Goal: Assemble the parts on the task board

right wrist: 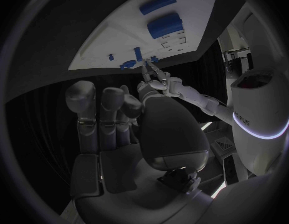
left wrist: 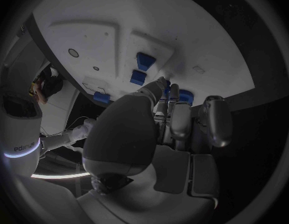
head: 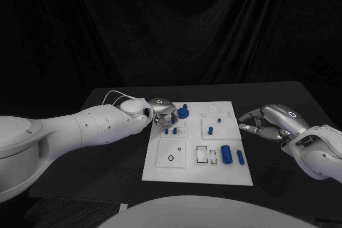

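The fingers of the left hand [head: 163,114] curl down at the far-left corner of the task board [head: 187,173], just beside a standing blue part [head: 185,111]; whether they pinch sth, one cannot tell. The right hand [head: 267,123] hovers off the board's right edge, fingers curled, empty. Left hand should probably open and draw back to the left.

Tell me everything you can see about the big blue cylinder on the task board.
The big blue cylinder is a smooth, plastic-looking part, the thickest blue piece on the task board. It lies on its side in the board's near right area, lengthwise toward the robot. A slimmer blue bar lies parallel beside it, apart. Small rectangular outlines sit on its other side. Neither hand touches it. The right wrist view shows it too.
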Tool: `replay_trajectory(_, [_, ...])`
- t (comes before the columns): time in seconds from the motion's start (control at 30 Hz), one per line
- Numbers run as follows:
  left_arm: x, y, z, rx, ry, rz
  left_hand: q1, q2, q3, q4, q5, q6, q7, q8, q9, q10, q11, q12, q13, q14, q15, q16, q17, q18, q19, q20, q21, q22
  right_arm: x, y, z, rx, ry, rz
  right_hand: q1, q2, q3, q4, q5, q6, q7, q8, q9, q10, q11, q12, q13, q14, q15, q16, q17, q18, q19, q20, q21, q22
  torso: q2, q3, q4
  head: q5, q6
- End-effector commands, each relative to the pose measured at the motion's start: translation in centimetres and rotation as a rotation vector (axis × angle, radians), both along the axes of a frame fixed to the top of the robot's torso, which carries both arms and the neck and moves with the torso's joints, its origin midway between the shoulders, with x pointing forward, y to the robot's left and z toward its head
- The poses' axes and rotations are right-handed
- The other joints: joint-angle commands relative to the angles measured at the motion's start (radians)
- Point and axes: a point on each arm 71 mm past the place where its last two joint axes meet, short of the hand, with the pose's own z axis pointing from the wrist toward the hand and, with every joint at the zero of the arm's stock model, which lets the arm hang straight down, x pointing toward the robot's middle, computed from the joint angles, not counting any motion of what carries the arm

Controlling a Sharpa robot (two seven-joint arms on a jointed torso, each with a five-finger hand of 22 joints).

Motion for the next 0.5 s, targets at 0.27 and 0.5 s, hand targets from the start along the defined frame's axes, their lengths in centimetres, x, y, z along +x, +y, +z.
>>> replay_trajectory(0.27, [0.0,0.8,-0.1,0.005,-0.009,0.026,-0.004,-0.03,-0.016,0.021,-0.041,-0.151,-0.066,-0.019,-0.045,-0.087,0.028,-0.052,-0.016,-0.025,0.02,-0.006,-0.027,0.007,-0.019,0.005,-0.031,0.161,0.0,-0.2,-0.1,-0.005,0.006,-0.014,0.006,-0.002,0.002,0.001,-0.006,0.005,0.0,-0.001,0.0,-0.002,0.004,-0.008,-0.001,0.017,0.003,-0.004,-0.002,0.008,0.001,0.004,-0.007,0.103,0.0,0.0003,0.0,0.003,0.0])
replay_trajectory(0.5, [0.1,1.7,0.3,-0.017,-0.056,0.039,-0.004,-0.032,-0.022,0.023,-0.046,-0.16,-0.072,-0.017,-0.049,-0.094,0.027,-0.051,-0.014,-0.026,0.02,-0.005,-0.028,0.007,-0.018,0.005,-0.031,0.162,0.0,-0.2,-0.1,-0.005,0.006,-0.016,0.006,-0.002,0.002,0.0,-0.007,0.004,0.0,-0.001,0.0,-0.002,0.004,-0.008,-0.001,0.017,0.003,-0.005,-0.003,0.008,0.001,0.004,-0.007,0.103,-0.001,0.0009,0.0006,0.011,0.0])
